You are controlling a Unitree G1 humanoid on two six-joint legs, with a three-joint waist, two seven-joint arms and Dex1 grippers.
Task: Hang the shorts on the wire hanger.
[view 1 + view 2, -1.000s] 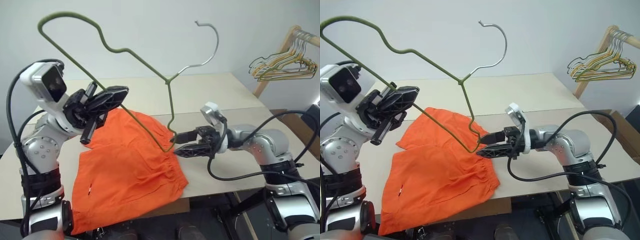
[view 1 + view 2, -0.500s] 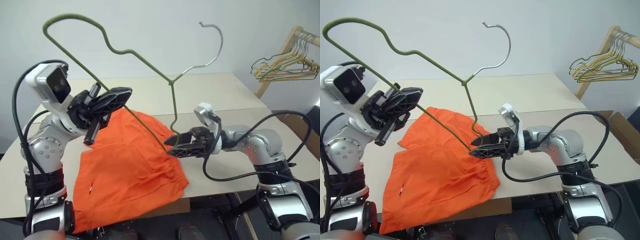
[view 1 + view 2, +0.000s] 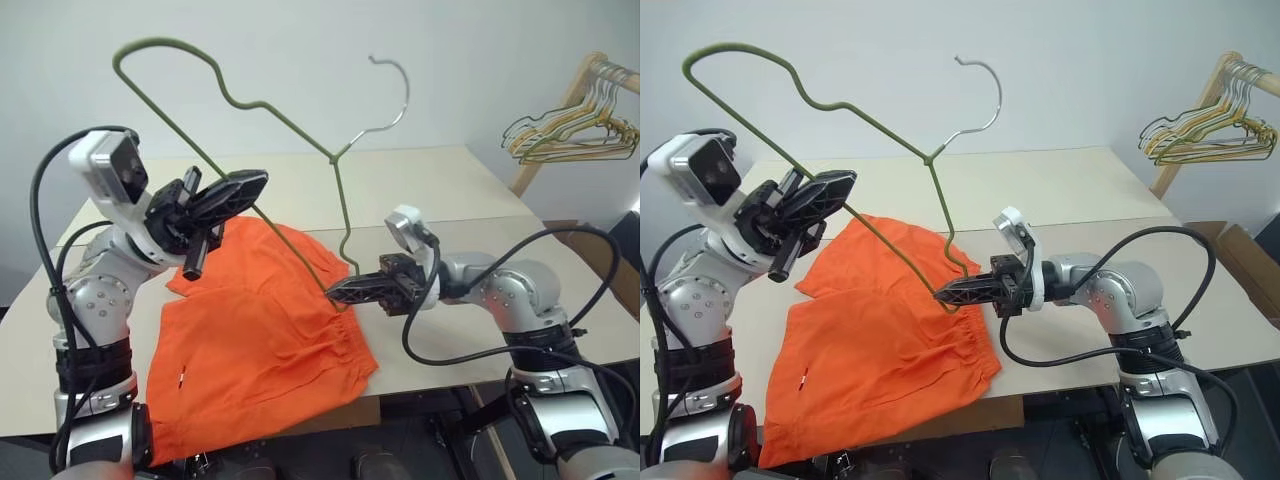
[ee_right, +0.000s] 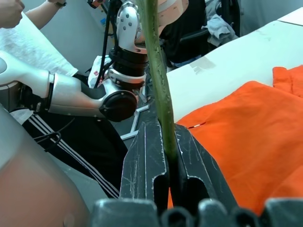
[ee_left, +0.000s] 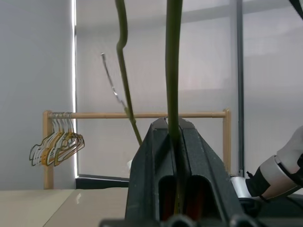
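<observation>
**Both hands on the wire, shorts waiting flat on the desk**

I have the wire hanger (image 3: 262,105) up in the air between my two arms, tilted, with its hook at about 1 o'clock above the desk (image 3: 440,180). My left hand (image 3: 228,193) is clamped on the long straight bar of the hanger; in the left wrist view the olive wire runs straight down between the closed fingers (image 5: 154,161). My right hand (image 3: 340,293) is pinched together on the lower corner of the same wire, just over the gathered waistband, and the right wrist view shows the wire seated between its fingers (image 4: 142,161).

The shorts (image 3: 260,340) lie spread on the desk near its front edge, below the hanger, at roughly 6 o'clock from the bar, with one leg drooping past the edge. The small white mark sits near the hem at about 7 o'clock.

As I judge it, the step in hand is steadying the hanger with two grips before feeding fabric onto it. To do it well I want both grips firm so the thin wire cannot twist, the bar kept low and near the waistband, and one hand freed only once the other holds the hanger stable.

No containers are on the desk. At 2 o'clock a wooden rack (image 3: 560,110) carries a bunch of coloured hangers (image 3: 565,135).
</observation>
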